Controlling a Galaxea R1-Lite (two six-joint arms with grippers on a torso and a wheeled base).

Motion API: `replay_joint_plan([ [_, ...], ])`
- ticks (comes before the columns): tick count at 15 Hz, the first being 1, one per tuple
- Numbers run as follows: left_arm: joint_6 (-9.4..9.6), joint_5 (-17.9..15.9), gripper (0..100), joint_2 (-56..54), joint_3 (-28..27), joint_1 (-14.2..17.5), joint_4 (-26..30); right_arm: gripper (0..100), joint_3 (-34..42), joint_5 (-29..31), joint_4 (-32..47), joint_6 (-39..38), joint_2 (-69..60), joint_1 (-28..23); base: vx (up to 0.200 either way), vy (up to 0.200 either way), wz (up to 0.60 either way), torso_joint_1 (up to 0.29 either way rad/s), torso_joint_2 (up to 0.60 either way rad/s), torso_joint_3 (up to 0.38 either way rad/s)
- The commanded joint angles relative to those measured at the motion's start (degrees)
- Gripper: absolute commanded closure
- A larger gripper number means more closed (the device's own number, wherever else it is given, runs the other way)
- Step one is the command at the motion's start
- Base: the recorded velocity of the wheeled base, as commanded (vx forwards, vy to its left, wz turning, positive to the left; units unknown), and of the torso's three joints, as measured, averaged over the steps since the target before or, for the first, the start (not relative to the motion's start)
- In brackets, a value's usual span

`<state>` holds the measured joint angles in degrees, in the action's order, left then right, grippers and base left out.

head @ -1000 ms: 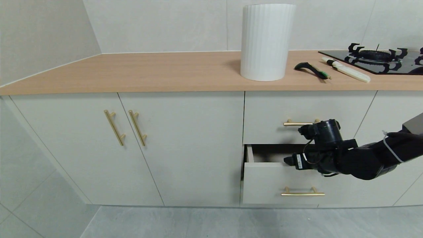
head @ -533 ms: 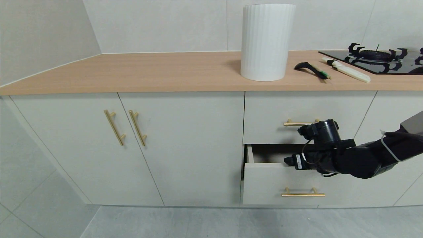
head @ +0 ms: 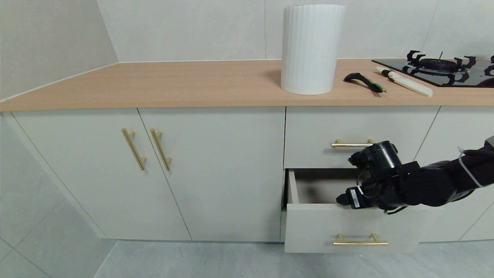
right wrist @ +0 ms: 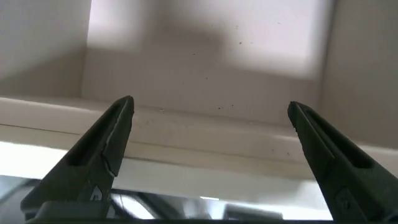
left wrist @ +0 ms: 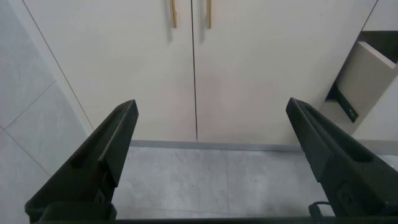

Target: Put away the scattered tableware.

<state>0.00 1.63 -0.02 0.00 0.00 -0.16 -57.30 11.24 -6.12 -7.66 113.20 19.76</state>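
Finds the right hand (head: 342, 199) spread wide, empty, at the top edge of the part-open drawer (head: 316, 227). Notes black utensil (head: 364, 82) and white knife (head: 405, 82) on the worktop (head: 193, 85). Recommends a straight, level pull outward.

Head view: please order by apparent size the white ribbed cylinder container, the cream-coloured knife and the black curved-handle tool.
Largest: white ribbed cylinder container.
Next: cream-coloured knife.
Smallest: black curved-handle tool, somewhat shorter than the knife.
All three lie at a similar distance from the camera, so the order seems reliable.
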Motion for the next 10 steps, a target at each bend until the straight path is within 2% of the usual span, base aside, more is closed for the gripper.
replay_joint_plan([
  [1,0.0,0.0,0,0.0,0.0,0.0,0.0,0,0.0,0.0,1.6,0.3,-1.8,1.2,0.0,0.0,0.0,0.0,0.0,0.0],
  [10,0.0,0.0,0,0.0,0.0,0.0,0.0,0,0.1,0.6,21.0,4.0,-7.7,7.0,0.0,0.0,0.0,0.0,0.0,0.0],
])
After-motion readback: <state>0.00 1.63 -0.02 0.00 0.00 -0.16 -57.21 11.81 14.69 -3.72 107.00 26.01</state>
